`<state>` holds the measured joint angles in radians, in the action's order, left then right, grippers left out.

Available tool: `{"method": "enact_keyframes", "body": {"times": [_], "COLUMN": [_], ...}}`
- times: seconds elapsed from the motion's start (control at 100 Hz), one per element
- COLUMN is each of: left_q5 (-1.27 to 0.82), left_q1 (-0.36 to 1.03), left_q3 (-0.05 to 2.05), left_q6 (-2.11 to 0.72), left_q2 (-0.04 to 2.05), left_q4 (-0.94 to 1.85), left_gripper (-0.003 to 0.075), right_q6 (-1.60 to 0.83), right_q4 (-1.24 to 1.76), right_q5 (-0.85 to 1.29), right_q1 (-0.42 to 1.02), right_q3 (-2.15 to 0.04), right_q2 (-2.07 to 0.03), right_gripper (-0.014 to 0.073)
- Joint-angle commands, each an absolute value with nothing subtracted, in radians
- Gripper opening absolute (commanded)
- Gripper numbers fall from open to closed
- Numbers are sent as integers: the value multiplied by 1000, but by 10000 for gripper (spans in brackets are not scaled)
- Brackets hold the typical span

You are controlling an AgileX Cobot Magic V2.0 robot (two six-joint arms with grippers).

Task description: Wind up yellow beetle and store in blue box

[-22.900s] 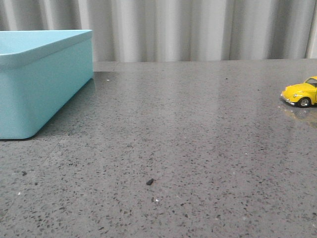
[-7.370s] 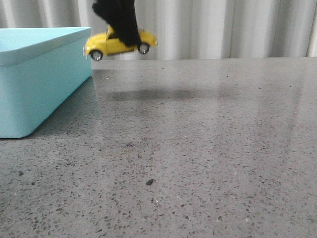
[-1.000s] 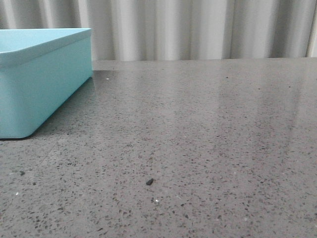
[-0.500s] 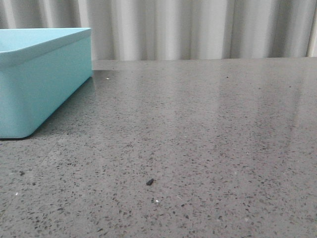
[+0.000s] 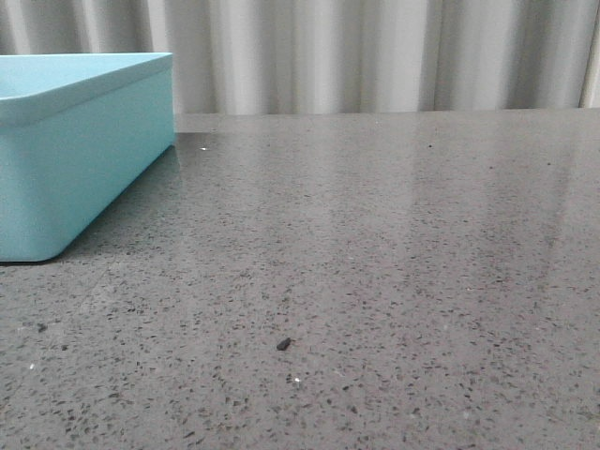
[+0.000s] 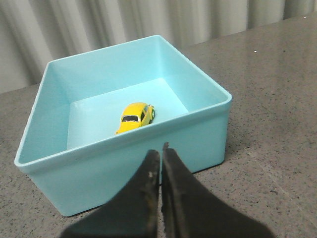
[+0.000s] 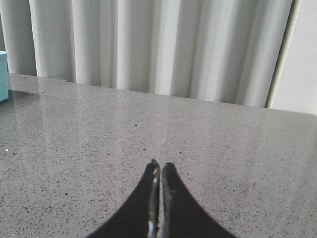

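The beetle [image 6: 134, 116] lay on the floor of the box [image 6: 198, 130], on its wheels and clear of the walls, so the storing looked done; whether it had been wound could not be told from the pictures. The left gripper [image 6: 160, 157] hung outside the box with its fingers pressed together, holding nothing; the beetle sat at about eleven o'clock from its tips, beyond the near wall. The right gripper [image 7: 158, 171], also closed and empty, hovered over the bare table [image 7: 237, 163], well away from the box.
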<state>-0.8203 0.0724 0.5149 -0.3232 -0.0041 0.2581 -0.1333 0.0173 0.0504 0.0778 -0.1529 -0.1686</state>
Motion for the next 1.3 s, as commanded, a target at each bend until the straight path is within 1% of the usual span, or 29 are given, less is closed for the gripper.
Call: {"method": "enact_keyframes", "body": {"times": [0.0,0.11,0.19,0.24,0.31,0.43,0.48,0.54,0.73,0.78,1.02,1.29], "left_q5": [-742,-733,-681,-603,-442,-108,-29,8,18,-109,-280,-297], "left_q1": [74,74,71,71,71,70,63,53,45,45,45,45], "left_q3": [537,537,518,489,421,269,208,138,-30,-20,-27,-25], "left_q6": [-312,-310,-272,-184,-31,141,180,181,204,206,219,219], "left_q2": [-31,-31,-31,-31,-33,-33,-33,-33,-35,-35,-35,-35], "left_q4": [280,274,183,130,59,-77,-76,-69,-57,-52,-52,-52], "left_gripper": [-21,-21,-21,-21,-21,-21,-21,-21,-21,-21,-21,-21], "right_q6": [-133,-133,-133,-133,-133,-133,-133,-133,-133,-133,-133,-133], "right_q4": [9,9,9,9,9,9,9,9,9,9,9,9], "right_q5": [-36,-36,-36,-36,-36,-36,-36,-36,-36,-36,-37,-37], "right_q1": [79,79,79,79,79,79,79,79,79,79,79,79], "right_q3": [-180,-180,-180,-180,-180,-180,-180,-180,-180,-180,-180,-180], "right_q2": [-178,-178,-178,-178,-178,-178,-178,-178,-178,-178,-178,-178], "right_gripper": [-50,-50,-50,-50,-50,-50,-50,-50,-50,-50,-50,-50]}}
